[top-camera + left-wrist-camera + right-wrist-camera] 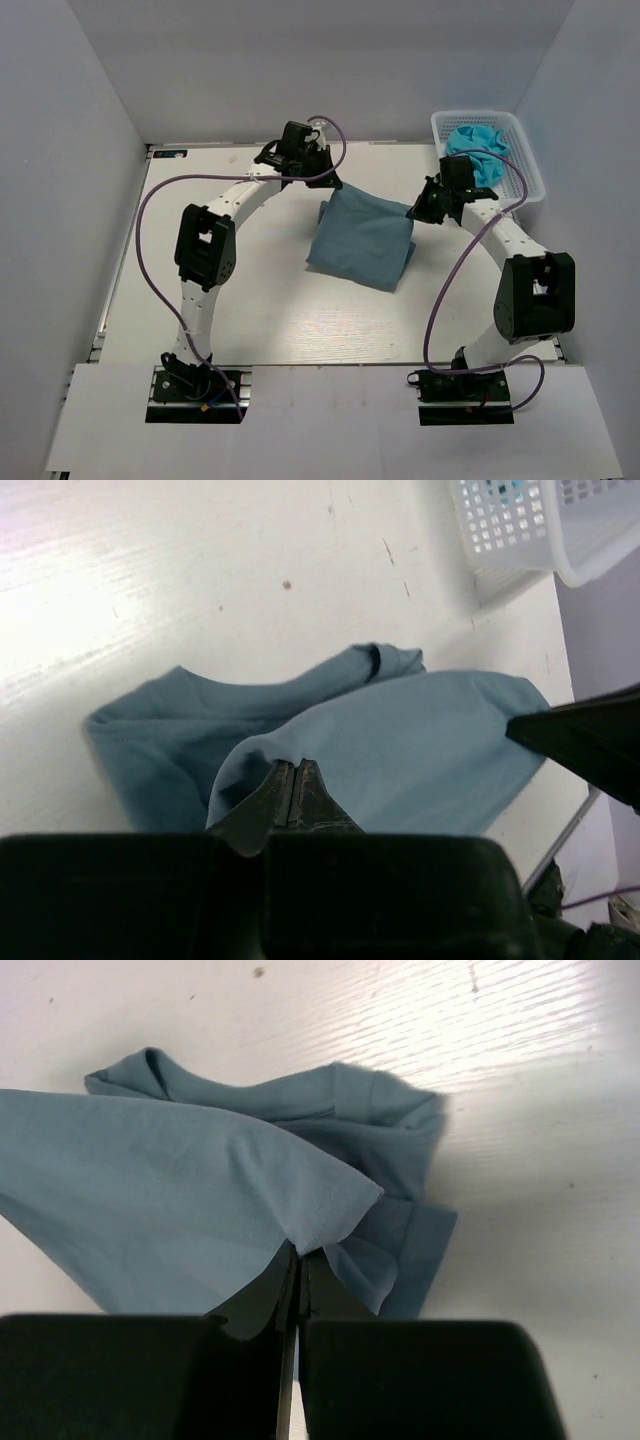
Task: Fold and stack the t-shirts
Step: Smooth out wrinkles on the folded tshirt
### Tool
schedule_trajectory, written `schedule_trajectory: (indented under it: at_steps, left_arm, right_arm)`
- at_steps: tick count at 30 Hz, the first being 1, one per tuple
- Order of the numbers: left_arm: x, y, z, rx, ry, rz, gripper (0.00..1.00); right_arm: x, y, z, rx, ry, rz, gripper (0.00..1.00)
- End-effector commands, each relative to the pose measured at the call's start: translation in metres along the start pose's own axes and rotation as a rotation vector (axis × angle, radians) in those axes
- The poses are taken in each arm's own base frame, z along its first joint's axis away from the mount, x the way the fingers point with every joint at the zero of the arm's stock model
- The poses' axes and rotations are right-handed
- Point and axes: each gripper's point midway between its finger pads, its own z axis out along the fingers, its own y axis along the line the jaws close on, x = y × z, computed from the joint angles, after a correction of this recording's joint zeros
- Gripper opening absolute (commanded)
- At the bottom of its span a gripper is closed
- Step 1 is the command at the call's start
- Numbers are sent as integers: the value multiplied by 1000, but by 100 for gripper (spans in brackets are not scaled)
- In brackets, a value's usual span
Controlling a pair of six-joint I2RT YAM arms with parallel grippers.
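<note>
A slate-blue t-shirt (362, 240) lies partly folded in the middle of the table, its far edge lifted. My left gripper (322, 178) is shut on its far left corner; in the left wrist view the jaws (295, 768) pinch a fold of the blue cloth (420, 740). My right gripper (420, 212) is shut on the far right corner; in the right wrist view the jaws (300, 1255) pinch the cloth (170, 1190), which stretches between both grippers above the lower layers. A bright turquoise t-shirt (482, 150) lies crumpled in the basket.
A white plastic basket (525, 160) stands at the table's far right corner; it also shows in the left wrist view (560, 540). White walls close in the table on the left, back and right.
</note>
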Motion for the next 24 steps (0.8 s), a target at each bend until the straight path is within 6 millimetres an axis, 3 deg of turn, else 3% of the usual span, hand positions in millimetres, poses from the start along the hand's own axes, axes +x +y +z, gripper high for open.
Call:
schedule_trajectory:
  at_steps: [1, 3, 5, 8, 11, 13, 15, 17, 20, 21, 24]
  left_arm:
    - [-15, 12, 10, -58, -31, 14, 0]
    - [-7, 31, 27, -109, -13, 0, 0]
    - [-11, 41, 34, -150, -22, -2, 0]
    - [-6, 59, 54, -187, -19, -8, 0]
    - [-10, 60, 67, -163, -31, -1, 0]
    - [-17, 57, 72, -142, -48, 7, 0]
    - [-10, 62, 76, -153, -23, -2, 4]
    - [-6, 65, 79, -158, -14, -6, 17]
    - [0, 64, 70, -167, 7, -14, 76]
    - [-3, 60, 61, -175, 2, -13, 99]
    - [-8, 56, 45, -201, -19, -9, 100]
  right_arm:
    - [-17, -20, 11, 71, -56, 25, 0]
    - [-18, -33, 27, 116, -34, 43, 0]
    - [-19, -44, 35, 146, -24, 68, 0]
    - [-6, -64, 62, 192, 37, 100, 0]
    - [-4, -80, 75, 252, 44, 132, 0]
    - [-9, -83, 79, 262, 19, 132, 2]
    - [-11, -83, 83, 257, 17, 115, 7]
    - [-15, -78, 84, 232, 19, 84, 20]
    - [-20, -57, 80, 127, 31, 40, 61]
    - [-24, -51, 76, 112, 26, 30, 90]
    - [-33, -34, 58, 54, 0, -6, 90]
